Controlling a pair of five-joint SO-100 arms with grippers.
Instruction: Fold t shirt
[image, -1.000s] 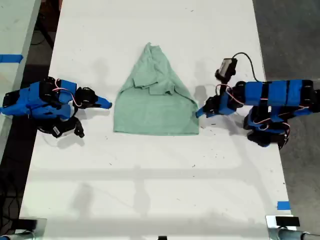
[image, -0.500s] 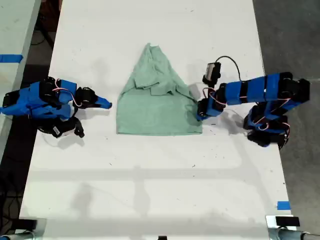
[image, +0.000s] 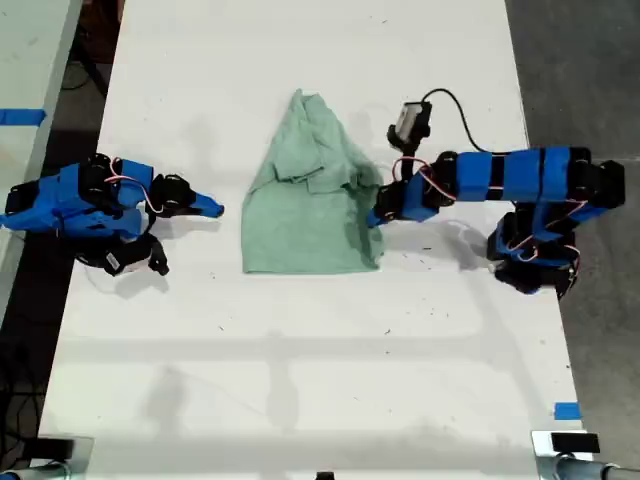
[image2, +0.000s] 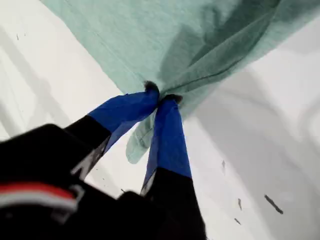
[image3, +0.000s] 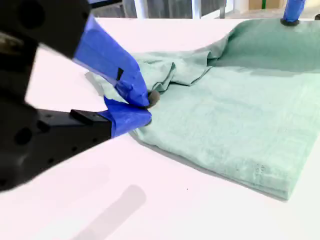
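The t shirt (image: 312, 196) lies in the middle of the white counter (image: 300, 380), its pointed end toward the far side. My first gripper (image: 376, 217) reaches in from the exterior view's right. Its blue fingers (image2: 167, 135) are pinched tight on the right edge of the t shirt (image2: 165, 40), and the cloth there is lifted and bunched up. My second gripper (image: 214, 210) rests on the counter at the exterior view's left, just beside the t shirt's left edge but apart from it. Its fingers (image3: 125, 80) are closed together and hold nothing. In the second wrist view the t shirt (image3: 240, 120) lies flat just past the fingertips.
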